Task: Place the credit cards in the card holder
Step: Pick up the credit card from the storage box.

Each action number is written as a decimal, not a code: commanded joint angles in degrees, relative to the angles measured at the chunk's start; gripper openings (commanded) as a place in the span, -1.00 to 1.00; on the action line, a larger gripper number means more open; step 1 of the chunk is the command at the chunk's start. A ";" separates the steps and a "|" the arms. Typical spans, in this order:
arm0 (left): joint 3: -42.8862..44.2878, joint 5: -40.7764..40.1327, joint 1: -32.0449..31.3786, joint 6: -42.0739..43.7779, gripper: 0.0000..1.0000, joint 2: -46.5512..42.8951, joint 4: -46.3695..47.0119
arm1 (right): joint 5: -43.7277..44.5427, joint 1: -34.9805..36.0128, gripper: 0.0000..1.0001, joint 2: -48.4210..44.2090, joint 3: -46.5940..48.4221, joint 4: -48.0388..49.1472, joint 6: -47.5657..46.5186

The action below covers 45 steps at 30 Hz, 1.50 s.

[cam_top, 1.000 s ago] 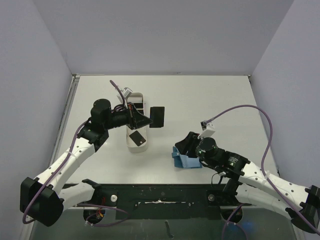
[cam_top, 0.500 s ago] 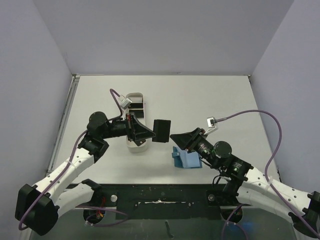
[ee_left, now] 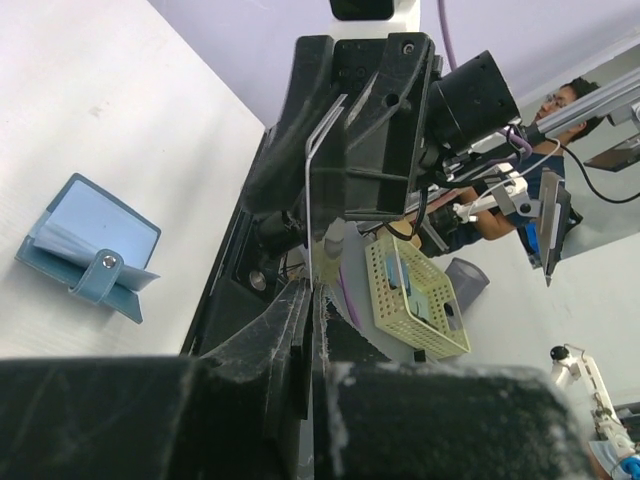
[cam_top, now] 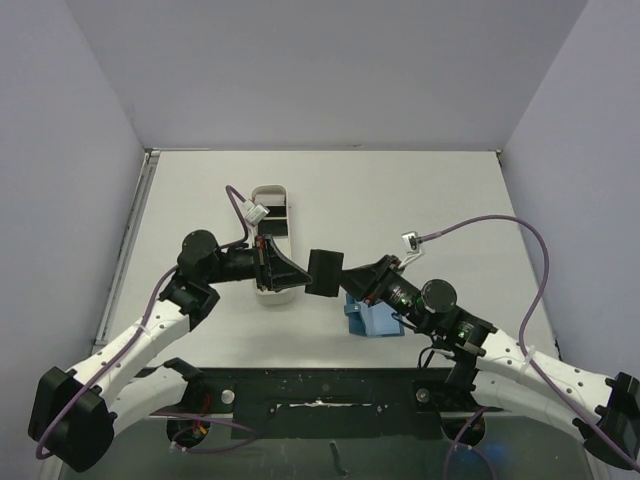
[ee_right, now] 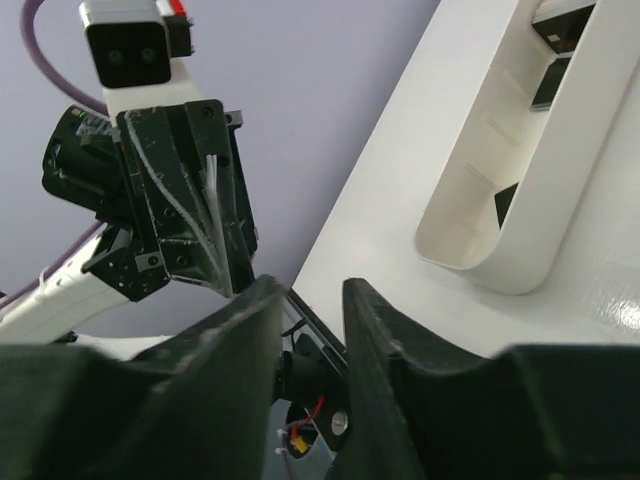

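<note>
A black card [cam_top: 325, 272] is held in the air above the bench [cam_top: 430, 190] by the left tool [cam_top: 301, 273], whose jaws are closed tight on the card's left edge. The card is seen face-on from above and as a thin line from the left wrist. The right tool [cam_top: 352, 281] is set at the card's opposite edge, its jaws narrowly parted, but the card is not between its fingers. The blue holder [cam_top: 378, 321] is seen lying on the bench just below and to the right of the card, partly covered by the right arm, with its snap tab visible in the left wrist view. Other cards [ee_right: 546, 88] are lodged in the slots of the white tray [cam_top: 271, 190], which is laid lengthwise on the bench under the left arm, near the holder but apart from it.
</note>
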 commanded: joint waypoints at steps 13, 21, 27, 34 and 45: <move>-3.68 0.40 -1.02 -7.84 -1.00 -1.84 13.46 | 0.45 0.54 -0.11 -5.45 3.20 -3.80 -2.54; -4.11 0.16 -1.75 -8.13 -1.00 -1.90 13.41 | -2.58 0.49 -0.41 -1.90 4.03 -1.50 -3.25; -4.57 0.11 -1.74 -7.99 -1.00 -1.59 13.29 | -4.75 0.54 -0.80 -3.19 1.46 3.53 -3.74; -4.83 -0.14 -1.67 -7.40 -1.00 -1.82 12.34 | -6.26 0.49 -1.00 -4.22 -0.38 5.08 -3.63; -1.87 -2.13 0.09 -1.61 -1.00 -4.76 -0.16 | 5.37 0.48 -1.00 -11.99 -0.97 -10.81 -4.18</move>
